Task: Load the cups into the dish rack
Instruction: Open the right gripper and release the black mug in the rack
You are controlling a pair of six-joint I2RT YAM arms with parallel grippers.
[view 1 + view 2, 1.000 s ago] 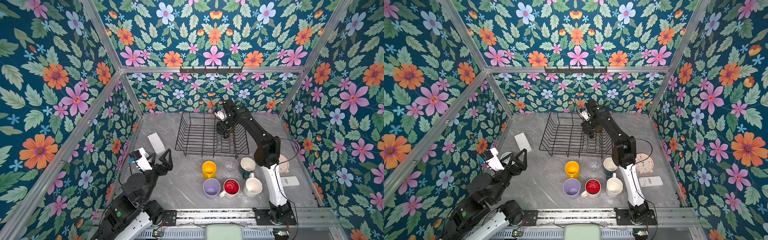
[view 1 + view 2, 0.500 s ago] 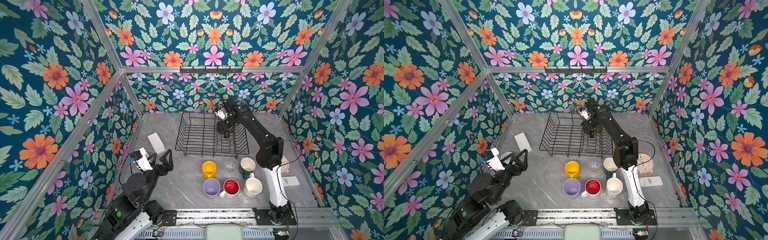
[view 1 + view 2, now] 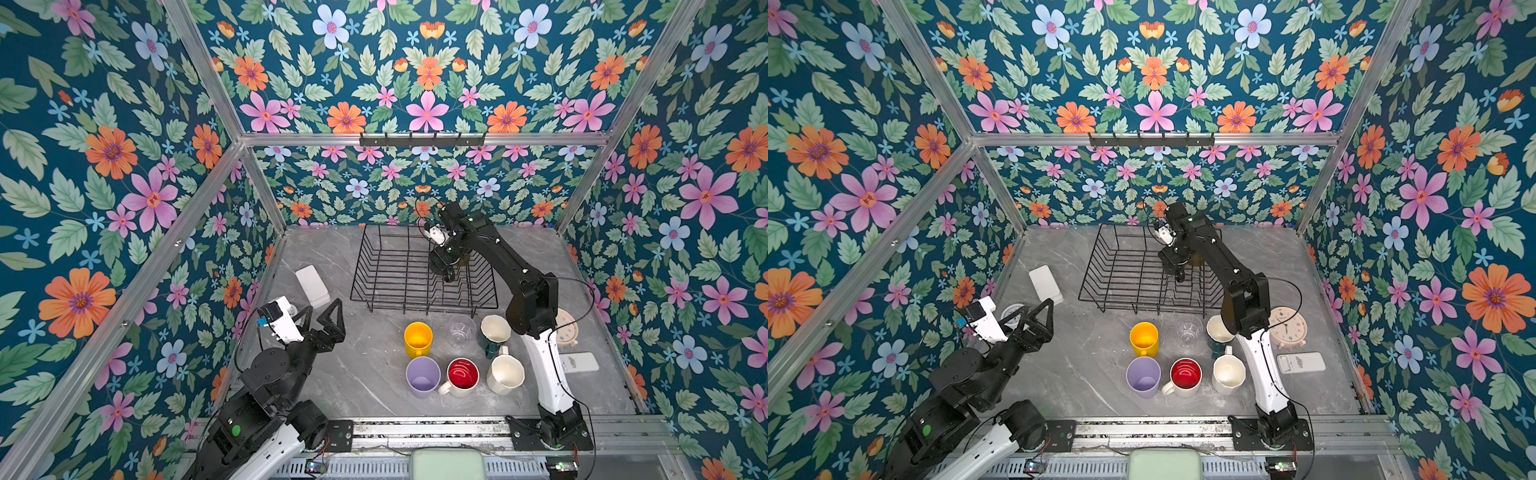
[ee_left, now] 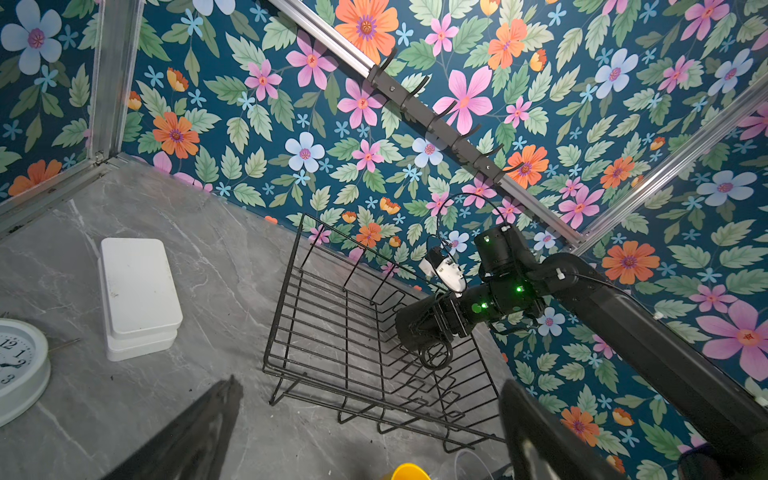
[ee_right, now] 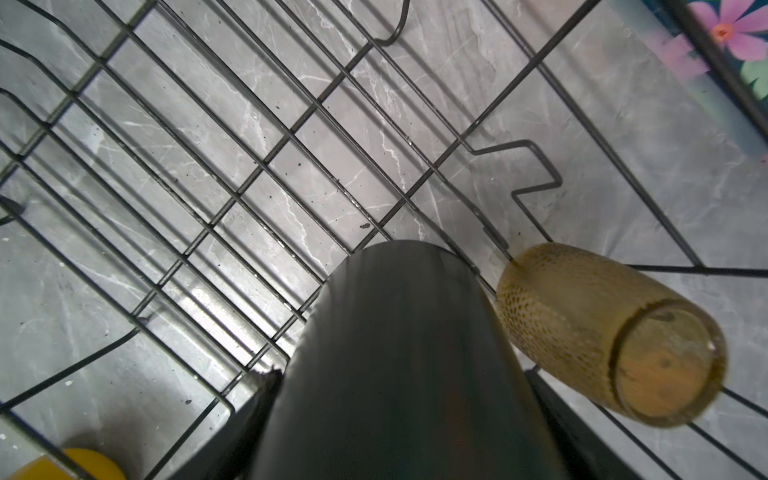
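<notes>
The black mug (image 5: 395,353) is pinched in the right pincer (image 3: 444,266), whose arm stretches out and bends down into the right half of the dish rack (image 3: 365,266), just beside the amber tumbler (image 5: 602,332), while the left pincer (image 3: 322,316) is spread wide on its folded-back arm.

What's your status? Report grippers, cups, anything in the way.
Left gripper open, idle. Right gripper shut on black mug, inside dish rack. Amber tumbler close beside it.
</notes>
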